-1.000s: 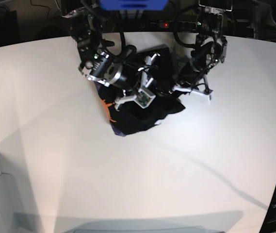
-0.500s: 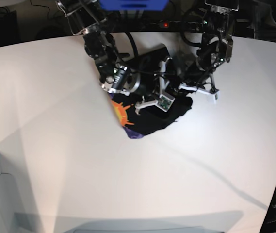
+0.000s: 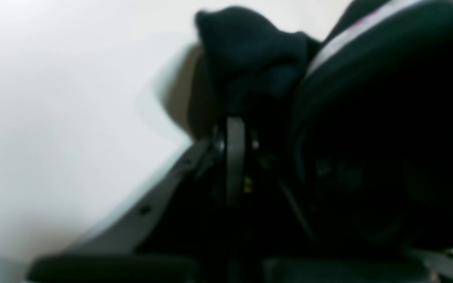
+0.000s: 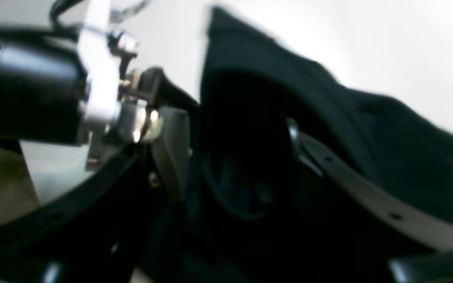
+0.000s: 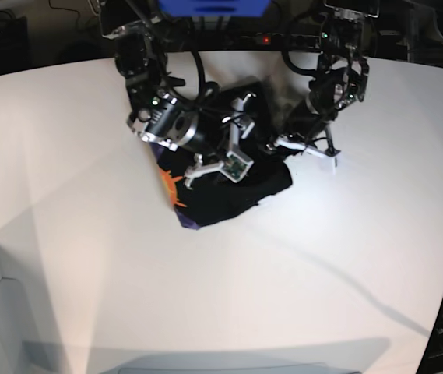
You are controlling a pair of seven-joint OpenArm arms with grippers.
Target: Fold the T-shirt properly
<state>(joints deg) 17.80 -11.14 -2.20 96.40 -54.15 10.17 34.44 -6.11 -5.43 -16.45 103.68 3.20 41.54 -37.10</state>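
The T-shirt (image 5: 229,187) lay bunched near the far middle of a wide white table (image 5: 283,296), an orange print (image 5: 170,185) and purple edge exposed at its near-left corner. The right gripper (image 5: 219,154) sat over the bundle, its jaws spread with black cloth between them. The left gripper (image 5: 295,144) was pinched closed on the shirt's far-right edge. Dark equipment and cables (image 5: 299,35) lined the room behind the table.
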